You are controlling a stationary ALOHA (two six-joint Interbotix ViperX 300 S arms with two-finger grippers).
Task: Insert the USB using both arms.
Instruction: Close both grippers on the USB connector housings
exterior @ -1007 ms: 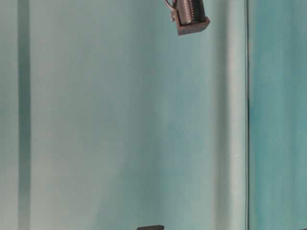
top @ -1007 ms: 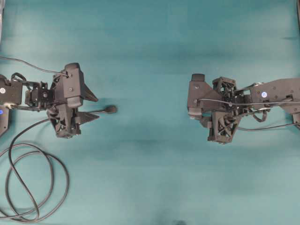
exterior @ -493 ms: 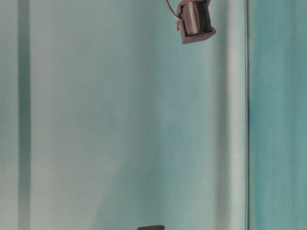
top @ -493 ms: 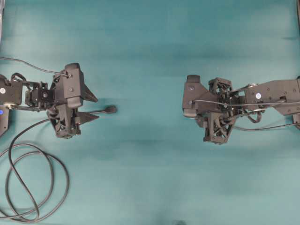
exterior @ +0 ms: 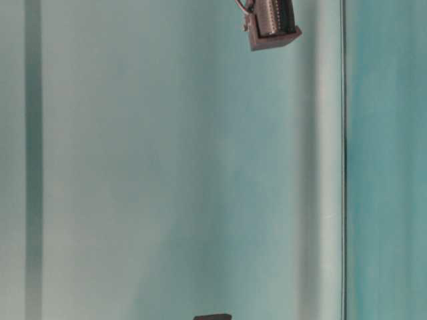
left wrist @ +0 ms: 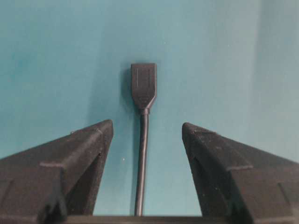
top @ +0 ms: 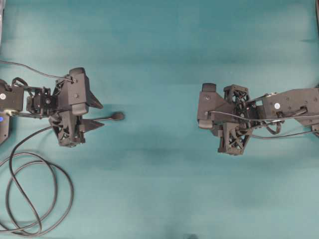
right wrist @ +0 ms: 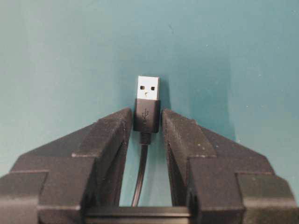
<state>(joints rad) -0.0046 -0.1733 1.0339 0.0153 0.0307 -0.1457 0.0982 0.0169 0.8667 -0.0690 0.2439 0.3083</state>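
The USB (right wrist: 148, 88) shows in the right wrist view: a silvery tip on a short black body, its thin cable running back between the fingers. My right gripper (right wrist: 146, 113) is shut on that black body, one finger (right wrist: 112, 135) pressed to each side. In the overhead view the plug is hidden under the right arm's wrist block (top: 207, 105). My left gripper (left wrist: 147, 125) stands open over the cloth. The dark wedge-shaped cable head (left wrist: 143, 86) lies just past its tips, its cable running between the fingers without touching them. Overhead, that head (top: 117, 116) points right, towards the right arm.
The head's long black cable lies in loose loops (top: 30, 199) at the lower left of the teal cloth (top: 159, 189). A wide stretch of cloth separates the two arms. The table-level view shows a wrist block (exterior: 270, 27) at its top and a bit of another dark part at its bottom edge.
The right gripper's fingers have closed in onto the USB's body. The right arm edged left, then back a little. The left arm and the cable head have not moved.
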